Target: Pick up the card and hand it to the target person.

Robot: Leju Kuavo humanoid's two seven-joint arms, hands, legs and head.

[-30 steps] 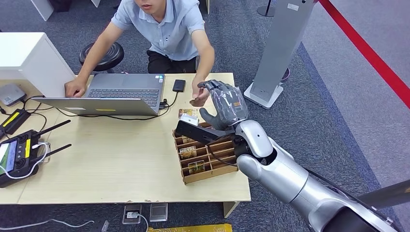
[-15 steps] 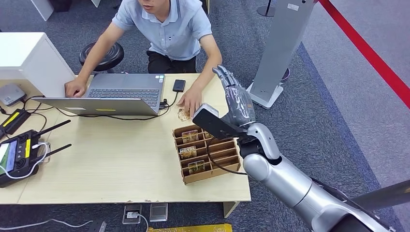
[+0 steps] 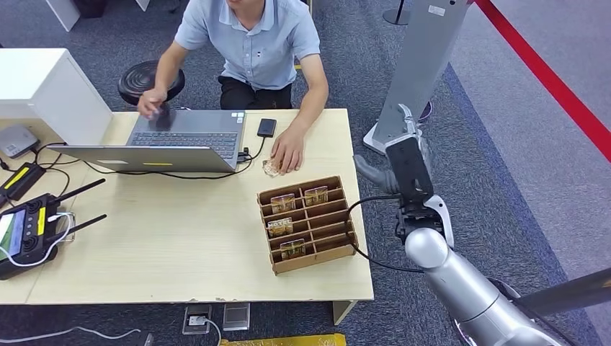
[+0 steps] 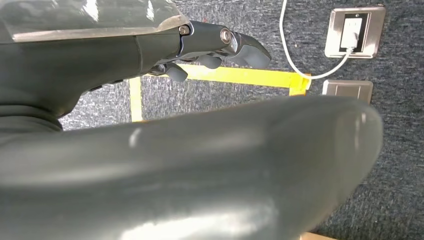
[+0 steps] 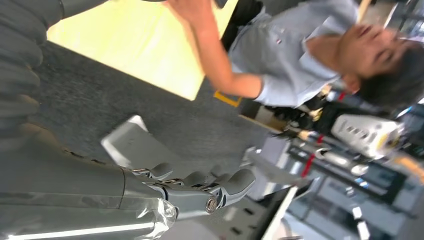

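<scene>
A small card (image 3: 270,168) lies on the table (image 3: 180,238) beside the laptop, and the seated person's hand (image 3: 288,151) rests on it. More cards (image 3: 282,202) stand in the slots of a wooden organiser box (image 3: 339,241). My right hand (image 3: 408,126) is raised beyond the table's right edge, fingers spread and holding nothing; the right wrist view shows those fingers (image 5: 200,192) bare in front of the person (image 5: 300,55). My left hand (image 4: 215,42) hangs over the carpet, fingers loosely extended, with nothing in it.
A laptop (image 3: 180,137) and a small black box cabled to it lie at the table's far side. A controller with antennas (image 3: 29,231) sits at the left. A grey kiosk stand (image 3: 418,72) rises just behind my right hand. A red line (image 3: 547,79) crosses the carpet.
My right hand swung from over the organiser box out past the table's right edge. The person's hand came down onto the table with the card; their other hand moved over the laptop's far left corner.
</scene>
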